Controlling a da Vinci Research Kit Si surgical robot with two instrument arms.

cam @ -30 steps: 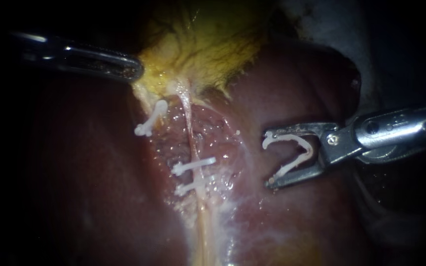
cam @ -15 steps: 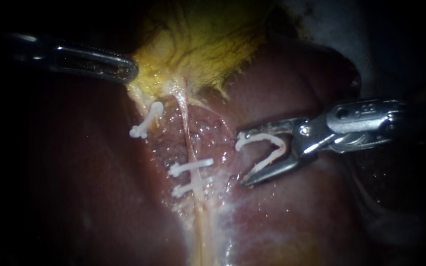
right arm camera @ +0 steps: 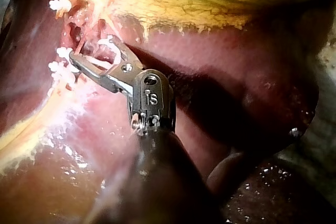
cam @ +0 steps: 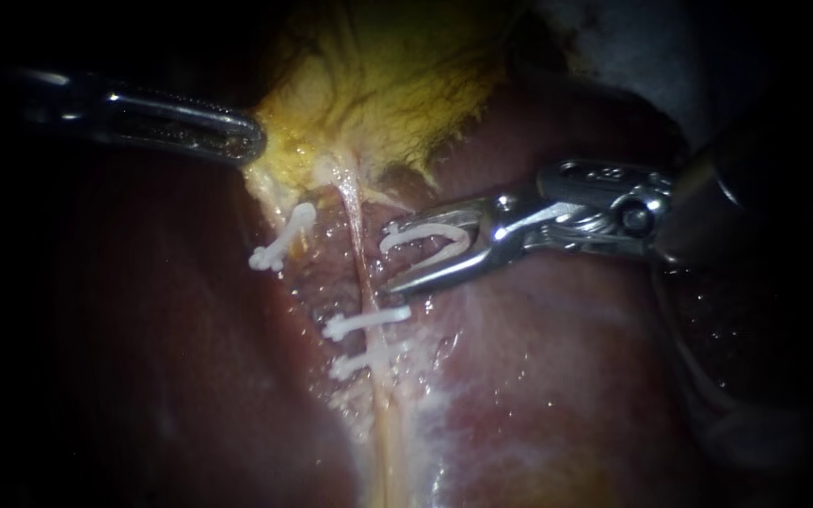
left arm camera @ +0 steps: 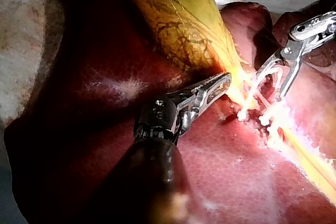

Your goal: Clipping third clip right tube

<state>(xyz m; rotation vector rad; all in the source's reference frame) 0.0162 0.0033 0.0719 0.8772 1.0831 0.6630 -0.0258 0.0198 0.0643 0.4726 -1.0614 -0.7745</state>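
The right tube runs pale down from the yellow gallbladder over the liver. Two white clips sit shut across it lower down. One more clip lies on the left tube. My right instrument holds an open white clip between its wide-spread jaws, whose tips stand just right of the tube, above the two clips. The same jaws show in the right wrist view. My left instrument grips the gallbladder's lower edge, as the left wrist view also shows.
Dark red liver surrounds the dissected bed. White cloth lies at the upper right behind the liver. In the left wrist view my right instrument comes in over the tubes from the far side.
My right instrument has carried the open clip leftward and a little up, from well right of the tube to its right side. The left instrument has held still.
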